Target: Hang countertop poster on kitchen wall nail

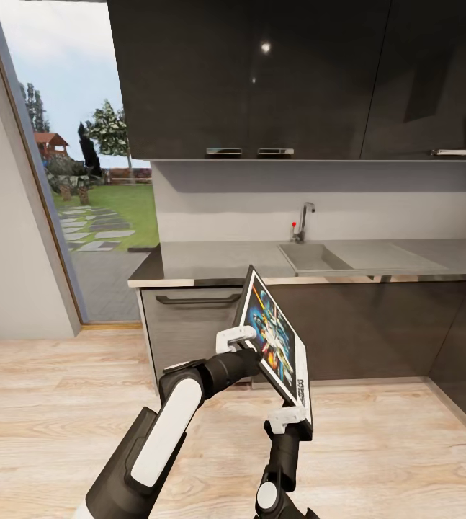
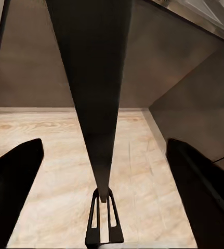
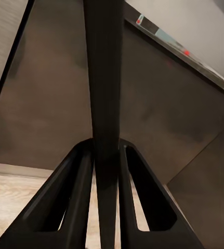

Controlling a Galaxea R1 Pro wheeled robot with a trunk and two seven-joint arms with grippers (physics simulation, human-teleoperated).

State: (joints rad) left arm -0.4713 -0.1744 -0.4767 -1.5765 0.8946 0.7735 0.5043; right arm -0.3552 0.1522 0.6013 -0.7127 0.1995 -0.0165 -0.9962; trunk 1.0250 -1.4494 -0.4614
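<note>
Kitchen ahead of you: one countertop (image 1: 225, 259) runs across the head view over dark cabinets, and everything below is placed from it. One glass door (image 1: 81, 166) onto a garden stands left of the countertop. One sink (image 1: 313, 257) with one tap (image 1: 305, 220) is set into the slab right of its middle, and wall cabinets (image 1: 261, 72) hang above. Wood floor (image 1: 45, 404) spreads in front of it.

You have one poster (image 1: 274, 335), off the countertop and held in the air in front of the lower cabinets, below the slab's front edge. It is tilted, artwork facing right and toward you, its long axis running from the top corner near the countertop edge down and right toward the floor.

Two grippers are on it. Your left gripper (image 1: 238, 337) sits at the poster's left long edge; in its wrist view the poster (image 2: 99, 104) stands edge-on between two fingers (image 2: 13, 181) that lie well apart from it, so the jaws look released. Your right gripper (image 1: 290, 418) is at the lower end; in its wrist view the poster (image 3: 105, 78) runs edge-on between both fingers (image 3: 73, 197), which press against it, clenched on the frame.
</note>
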